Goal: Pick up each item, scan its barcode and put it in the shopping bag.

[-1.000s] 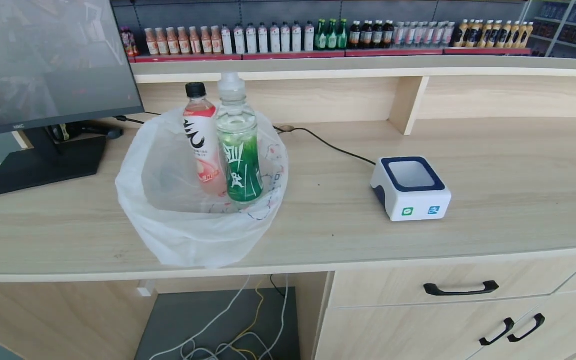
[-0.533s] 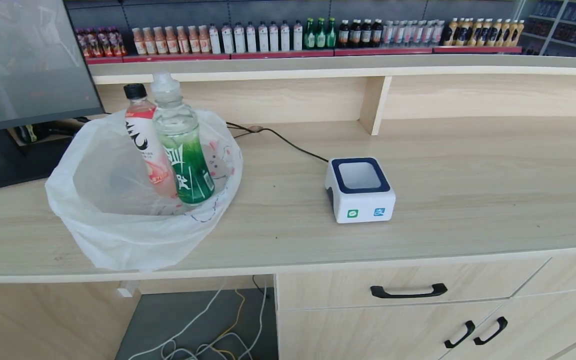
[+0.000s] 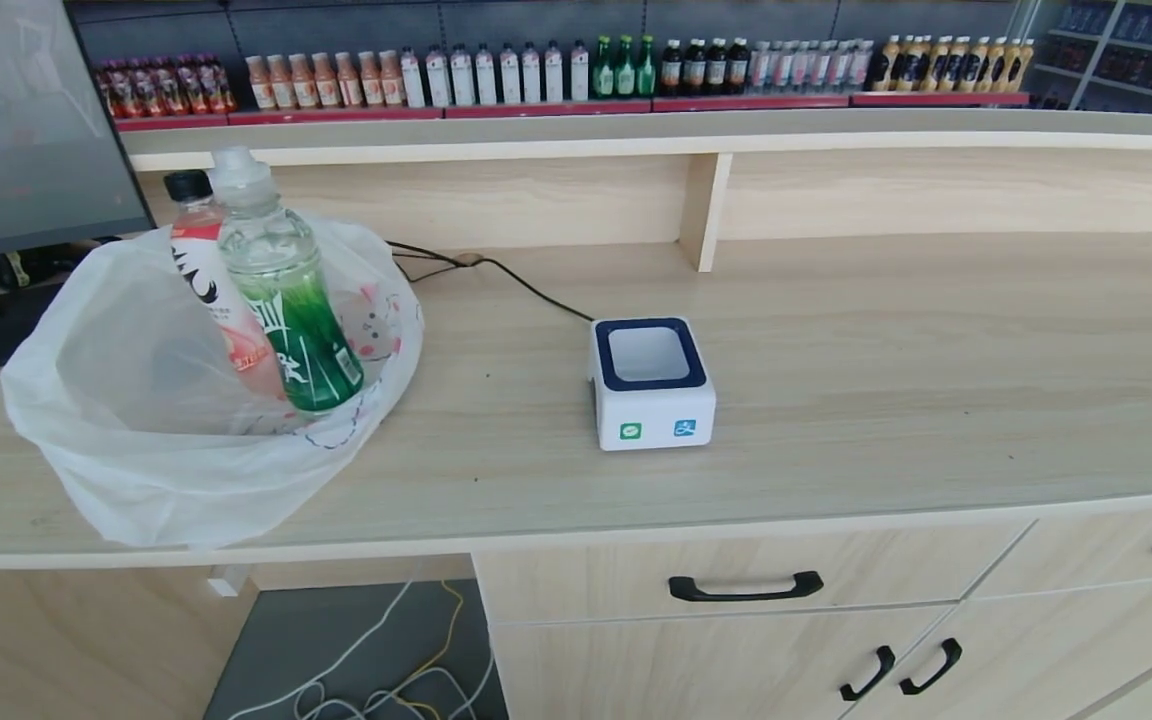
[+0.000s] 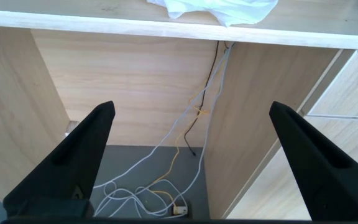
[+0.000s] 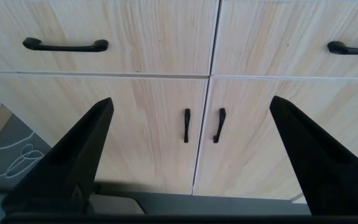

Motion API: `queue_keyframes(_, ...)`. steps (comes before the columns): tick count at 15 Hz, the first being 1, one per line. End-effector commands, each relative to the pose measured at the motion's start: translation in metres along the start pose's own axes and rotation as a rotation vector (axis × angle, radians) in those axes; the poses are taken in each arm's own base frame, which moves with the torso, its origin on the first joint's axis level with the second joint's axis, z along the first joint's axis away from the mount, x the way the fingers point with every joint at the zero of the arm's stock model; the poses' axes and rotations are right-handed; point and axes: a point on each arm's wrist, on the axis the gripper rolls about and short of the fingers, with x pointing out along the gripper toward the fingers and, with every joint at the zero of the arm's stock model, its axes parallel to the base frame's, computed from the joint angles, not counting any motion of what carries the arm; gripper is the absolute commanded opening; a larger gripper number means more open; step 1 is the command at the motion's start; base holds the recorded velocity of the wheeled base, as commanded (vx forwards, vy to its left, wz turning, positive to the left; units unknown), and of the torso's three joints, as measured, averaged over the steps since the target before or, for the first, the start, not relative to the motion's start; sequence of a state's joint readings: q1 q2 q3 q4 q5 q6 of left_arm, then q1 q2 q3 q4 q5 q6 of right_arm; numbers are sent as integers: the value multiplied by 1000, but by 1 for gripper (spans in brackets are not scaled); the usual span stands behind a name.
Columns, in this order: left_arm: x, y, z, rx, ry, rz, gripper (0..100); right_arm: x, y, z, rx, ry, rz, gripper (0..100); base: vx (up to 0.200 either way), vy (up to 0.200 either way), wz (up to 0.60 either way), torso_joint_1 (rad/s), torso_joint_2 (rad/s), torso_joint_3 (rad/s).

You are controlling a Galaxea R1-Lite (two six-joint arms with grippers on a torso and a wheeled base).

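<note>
The tabletop (image 3: 836,380) lies about level with both hands. The left hand (image 4: 191,109) is in front of its edge with its fingers spread wide and nothing between them. It faces the open recess under the tabletop, where loose cables (image 4: 166,186) lie on the floor. The right hand (image 5: 191,102) is likewise spread and empty, facing the drawer handle (image 5: 65,45) and the cabinet doors (image 5: 160,137) beneath it. The white shopping bag (image 3: 166,470) sits on the tabletop, ahead of the left hand, its mouth open. A green bottle (image 3: 291,300) and a pink bottle (image 3: 206,270) stand leaning inside it, touching each other. The white scanner (image 3: 651,385) sits on the tabletop near the bag, on the right hand's side.
</note>
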State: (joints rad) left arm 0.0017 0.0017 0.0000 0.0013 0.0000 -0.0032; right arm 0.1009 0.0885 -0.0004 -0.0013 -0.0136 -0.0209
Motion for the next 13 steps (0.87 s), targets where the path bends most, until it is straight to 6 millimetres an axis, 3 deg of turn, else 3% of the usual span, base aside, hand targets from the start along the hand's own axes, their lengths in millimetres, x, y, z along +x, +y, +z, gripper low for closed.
queue_keyframes(1,0,0,0,-1,0,0,100,0,0,0,-1,5,0,100,0,0,0,0,0,0)
queue_keyframes(13,0,0,0,0,0,0,100,0,0,0,-1,5,0,100,0,0,0,0,0,0)
